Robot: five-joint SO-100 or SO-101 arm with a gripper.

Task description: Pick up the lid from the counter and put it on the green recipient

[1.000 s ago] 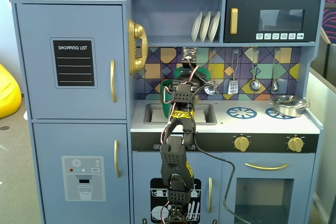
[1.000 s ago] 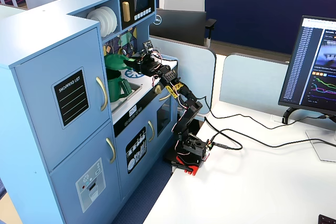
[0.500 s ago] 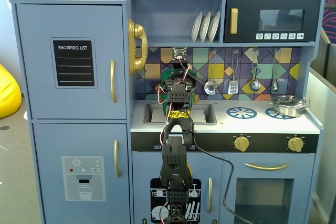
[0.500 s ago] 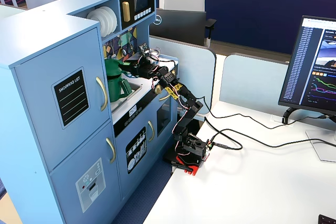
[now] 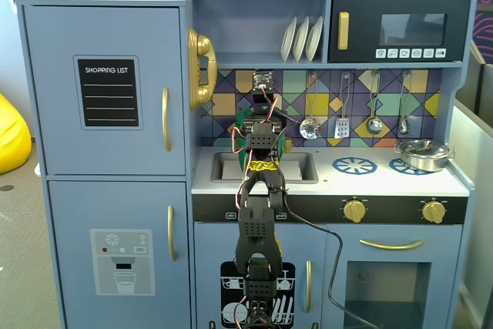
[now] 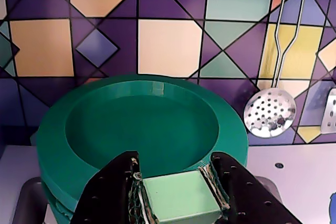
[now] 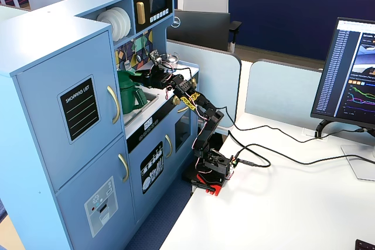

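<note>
My gripper [image 6: 175, 158] is shut on the squarish light green knob [image 6: 181, 198] of the lid [image 6: 142, 124], a flat round green disc with a raised rim. The lid lies level on top of the green recipient, whose rim [image 6: 55, 203] shows just under it at lower left. I cannot tell whether the lid is fully seated. In a fixed view the tall green recipient [image 7: 132, 95] stands by the sink with the lid [image 7: 124, 74] on top and the gripper [image 7: 140, 75] at it. In the front fixed view the arm [image 5: 262, 140] hides most of the recipient [image 5: 240, 125].
The sink [image 5: 296, 166] lies beside the recipient. Blue burner rings [image 5: 354, 165] and a steel pot [image 5: 422, 153] are on the counter to the right. A skimmer [image 6: 269, 113] and other utensils hang on the tiled back wall. A shelf with plates [image 5: 302, 38] is overhead.
</note>
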